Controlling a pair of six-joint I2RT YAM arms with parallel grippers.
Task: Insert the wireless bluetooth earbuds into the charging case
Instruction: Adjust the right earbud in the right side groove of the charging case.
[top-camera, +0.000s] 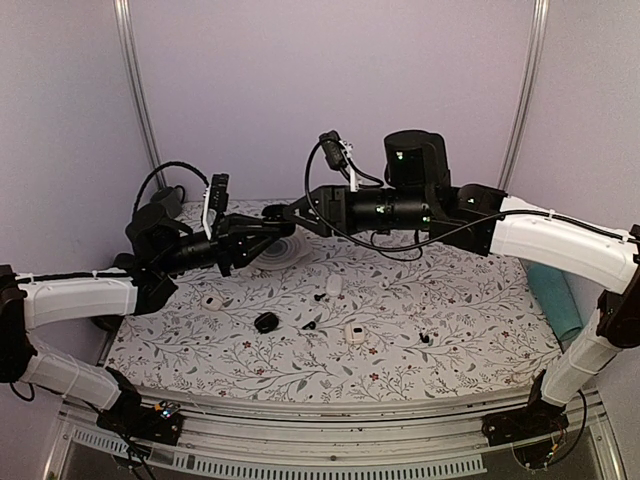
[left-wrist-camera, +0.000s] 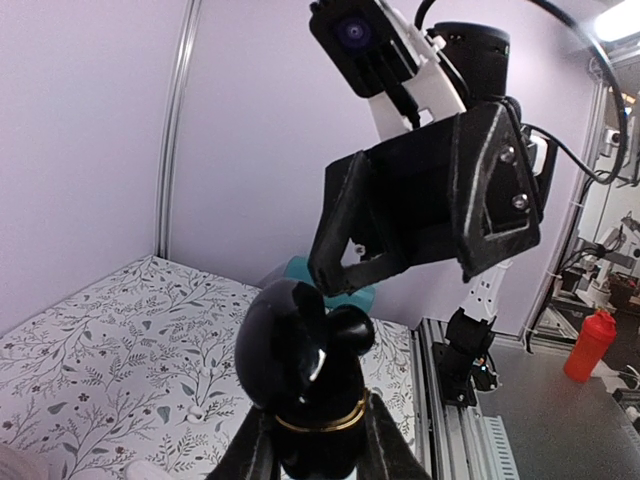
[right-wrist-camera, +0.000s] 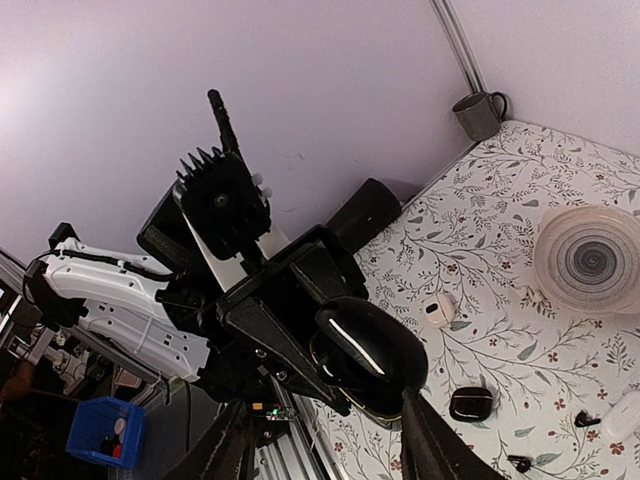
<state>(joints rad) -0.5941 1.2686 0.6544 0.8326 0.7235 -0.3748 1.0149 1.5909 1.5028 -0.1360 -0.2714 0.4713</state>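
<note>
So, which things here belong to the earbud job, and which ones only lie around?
Job in hand: black charging case, held in the left tool; right tool, open close to it; loose black earbuds on the table.
Just lying about: white cases, another black case, plate, mug, red bottle.

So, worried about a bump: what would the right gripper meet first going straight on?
Most likely the glossy black case shut in the left gripper, facing it; depth unclear.
</note>
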